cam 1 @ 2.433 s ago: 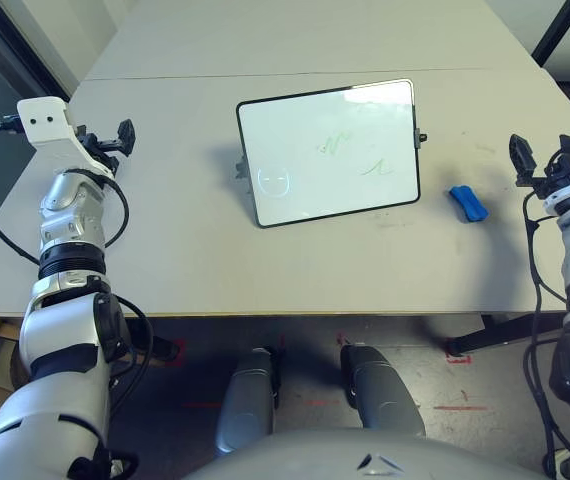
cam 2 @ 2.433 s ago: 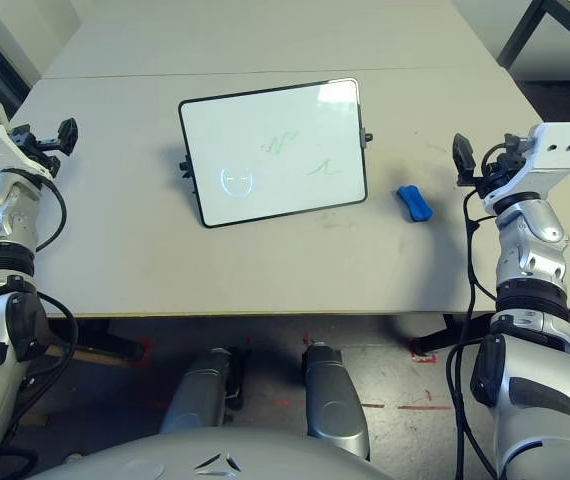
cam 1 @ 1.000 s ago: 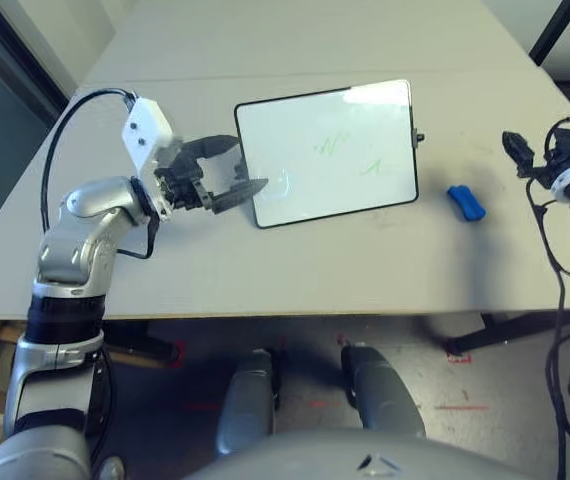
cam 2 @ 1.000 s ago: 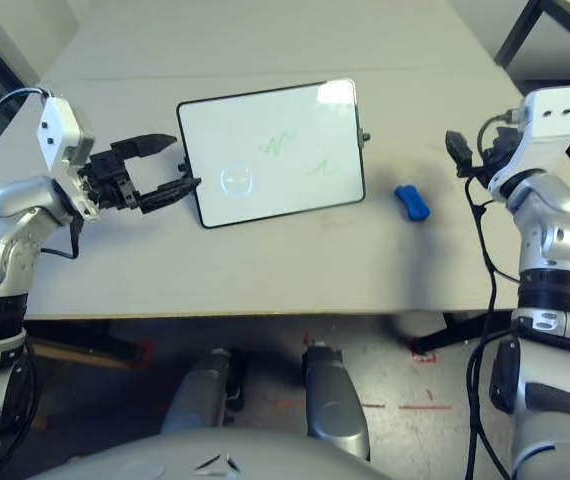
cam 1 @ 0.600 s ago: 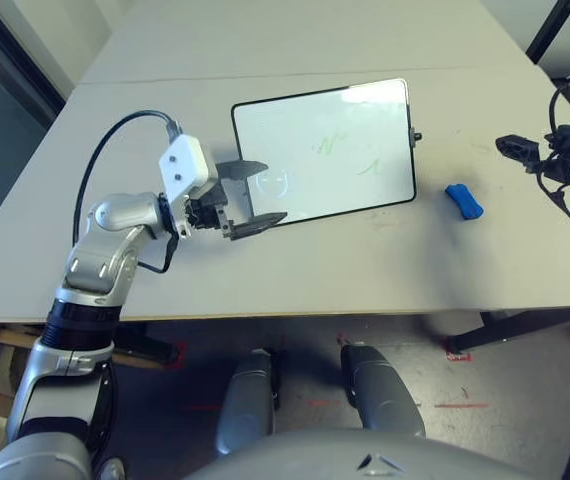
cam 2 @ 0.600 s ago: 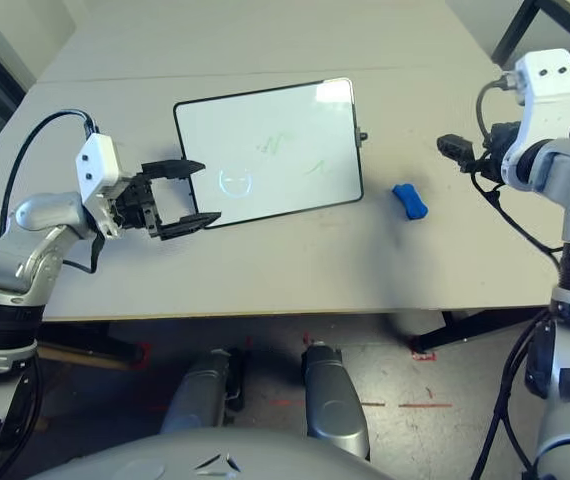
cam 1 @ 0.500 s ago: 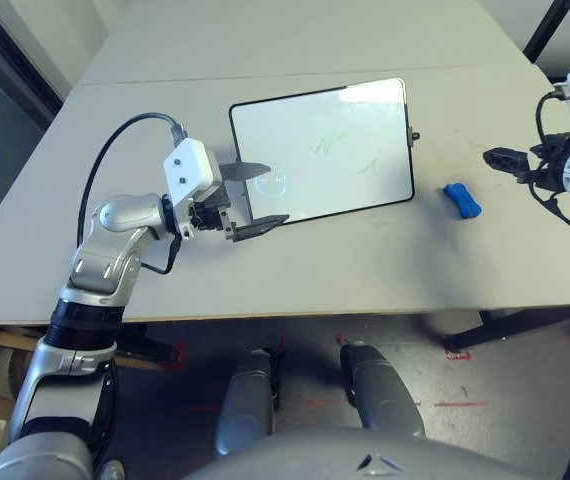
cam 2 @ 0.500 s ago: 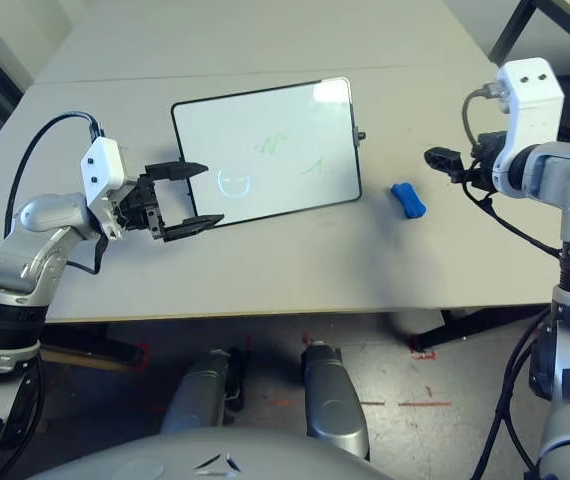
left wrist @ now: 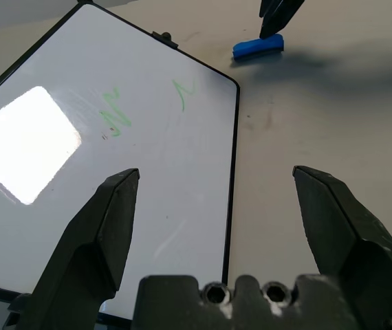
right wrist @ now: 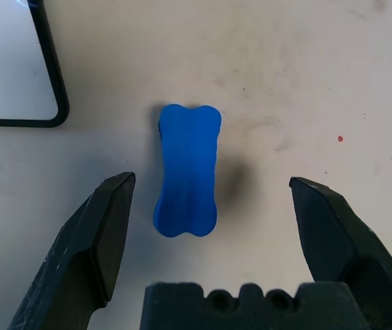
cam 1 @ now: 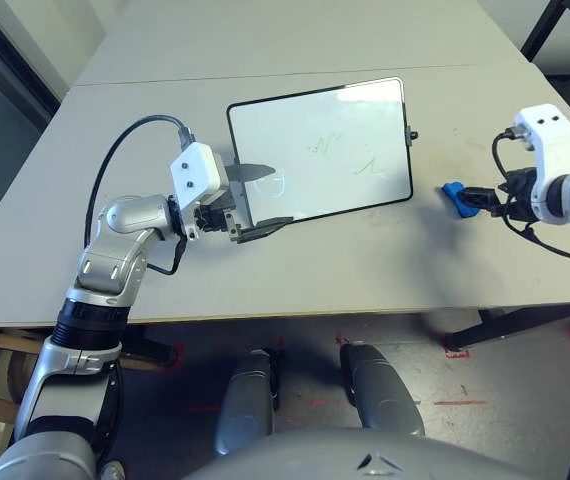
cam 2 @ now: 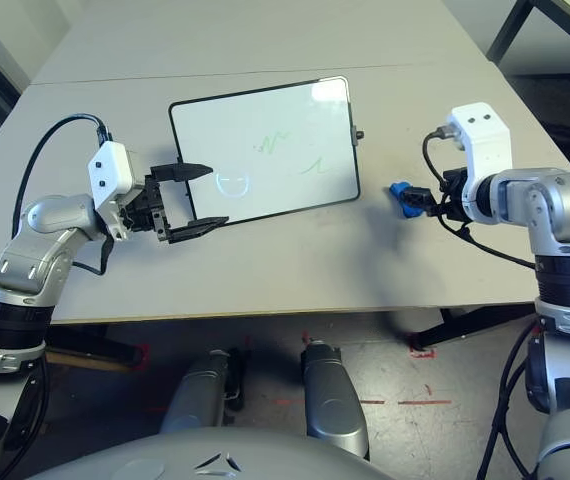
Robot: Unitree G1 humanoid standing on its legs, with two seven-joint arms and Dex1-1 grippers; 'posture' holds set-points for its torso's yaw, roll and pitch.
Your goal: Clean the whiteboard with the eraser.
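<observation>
The whiteboard [cam 1: 315,150] lies on the table, white with a thin black frame and faint green scribbles [left wrist: 113,110]. My left gripper [cam 1: 273,197] is open at the board's left edge. One finger reaches over the white surface, the other over the near left corner; it holds nothing. The eraser [cam 2: 401,192], a small blue oblong block, lies on the table just right of the board. My right gripper [right wrist: 211,182] hovers over the eraser [right wrist: 188,168], open, with one finger on each side of it and clear gaps to both.
The grey table [cam 1: 345,270] has its front edge close to me and a seam [cam 1: 145,80] to a second table behind. A black cable [cam 1: 125,145] loops over my left arm. Dark furniture legs [cam 1: 550,20] stand past the far right corner.
My right arm has swung down and in from its raised spot at the right, bringing its open gripper over the eraser. My left gripper has edged closer onto the board's left edge.
</observation>
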